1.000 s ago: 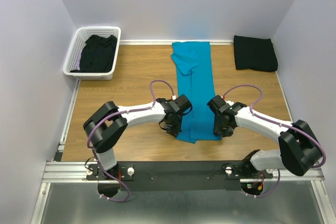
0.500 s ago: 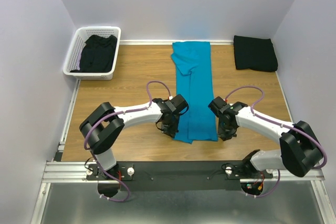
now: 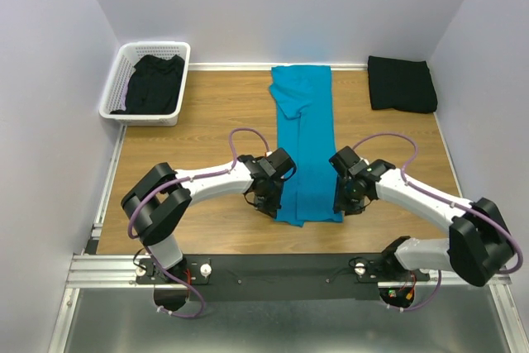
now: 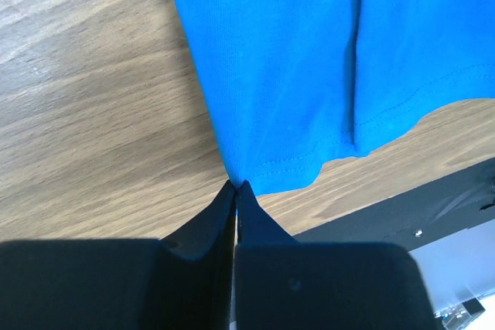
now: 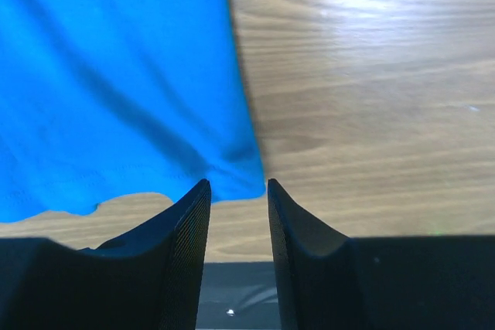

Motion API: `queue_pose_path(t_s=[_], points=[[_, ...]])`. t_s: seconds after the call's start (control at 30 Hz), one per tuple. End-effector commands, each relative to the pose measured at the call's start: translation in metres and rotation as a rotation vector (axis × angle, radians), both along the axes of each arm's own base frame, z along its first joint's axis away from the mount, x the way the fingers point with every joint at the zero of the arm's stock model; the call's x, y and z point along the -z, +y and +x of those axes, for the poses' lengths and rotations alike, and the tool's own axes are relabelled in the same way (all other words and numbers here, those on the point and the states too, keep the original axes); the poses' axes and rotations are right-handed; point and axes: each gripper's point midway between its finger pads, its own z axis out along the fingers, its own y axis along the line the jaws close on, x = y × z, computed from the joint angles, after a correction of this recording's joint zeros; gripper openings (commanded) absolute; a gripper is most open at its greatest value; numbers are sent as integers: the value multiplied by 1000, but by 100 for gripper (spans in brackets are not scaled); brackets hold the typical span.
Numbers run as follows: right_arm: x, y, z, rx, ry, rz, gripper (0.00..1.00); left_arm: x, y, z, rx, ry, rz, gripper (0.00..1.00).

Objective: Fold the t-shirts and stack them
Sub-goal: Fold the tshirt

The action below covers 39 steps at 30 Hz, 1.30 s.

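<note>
Left hand (image 4: 235,185) on teal t-shirt (image 4: 294,59), wooden table (image 4: 93,113)

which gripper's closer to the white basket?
Left. Left gripper is at the near-left corner of the teal shirt, the side toward the white basket; right gripper is at its near-right corner, farther away.

My overhead camera sits high above and behind me, tilted down and forward over the whole table (image 3: 207,121), with the teal t-shirt (image 3: 306,142) running down the middle of its view. My left wrist camera peers along my left gripper (image 4: 234,185) from very close, onto that shirt's near left corner. My right wrist camera looks past my right gripper (image 5: 238,185) onto the near right corner, slightly blurred. All three views share the shirt's near hem, and the two wrist views probably overlap along it.
</note>
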Motion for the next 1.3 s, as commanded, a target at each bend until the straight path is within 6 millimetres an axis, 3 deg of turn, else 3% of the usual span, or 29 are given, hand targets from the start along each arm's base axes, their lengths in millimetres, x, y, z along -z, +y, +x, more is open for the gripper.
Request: queue_pose_path(t_s=[0.0,0.47,0.5,0.63,0.87,1.1,1.23,1.27], points=[[14,14,0,-17,33,47,43,-5,0,-7,17,17,-29,7],[45,-6,-30,-18,150,-24,40,-1,2,-12,17,36,-31,7],[45,-6,-30,-18,150,-24,38,-1,2,-12,18,37,-32,7],[41,-6,-34,-17,149,-9,1,1,3,-16,22,53,-36,7],[24,-8,-57,-5,175,50,1,-4,12,-29,5,86,-65,4],[2,3,-36,-23,118,72,1,-26,1,-28,0,88,-152,4],[-21,8,0,-49,20,42,0,-54,-11,-6,-22,60,-230,4],[-28,11,14,-54,-2,30,1,-59,-9,8,-55,49,-253,4]])
